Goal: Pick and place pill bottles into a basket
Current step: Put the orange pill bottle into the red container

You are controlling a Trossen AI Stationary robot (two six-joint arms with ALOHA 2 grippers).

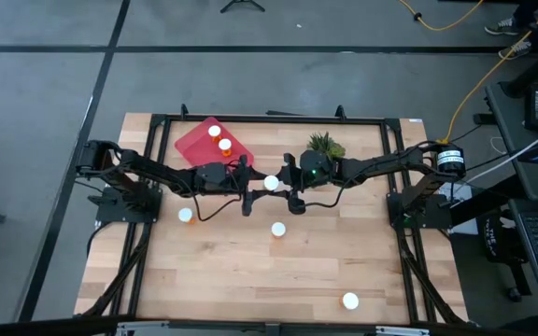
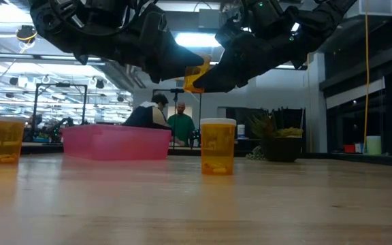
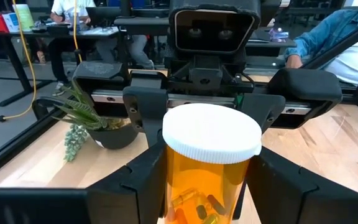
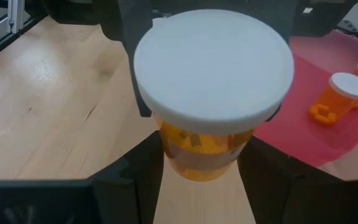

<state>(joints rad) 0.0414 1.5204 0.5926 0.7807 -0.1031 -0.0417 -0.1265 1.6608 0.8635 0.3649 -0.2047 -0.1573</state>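
Two grippers meet over the middle of the table, and one pill bottle [image 1: 271, 183] hangs in the air between them, clear of the wood. The right gripper [image 1: 292, 186] has its fingers clamped on the bottle's orange body, white cap up. The left gripper [image 1: 250, 184] faces it with fingers flanking the same bottle, though whether they are pressing on it I cannot tell. This looks like a handover on the way to the red basket [image 1: 194, 145], which sits near the table's far edge on the left arm's side, with two bottles [image 1: 219, 138] already in it. Three more bottles [image 1: 277, 229] stand loose on the table, one near the front edge. Beside the right arm a small potted plant [image 1: 325, 145] stays out of play. Next, I judge, the left must grip firmly before the right lets go, then carry the bottle to the basket.
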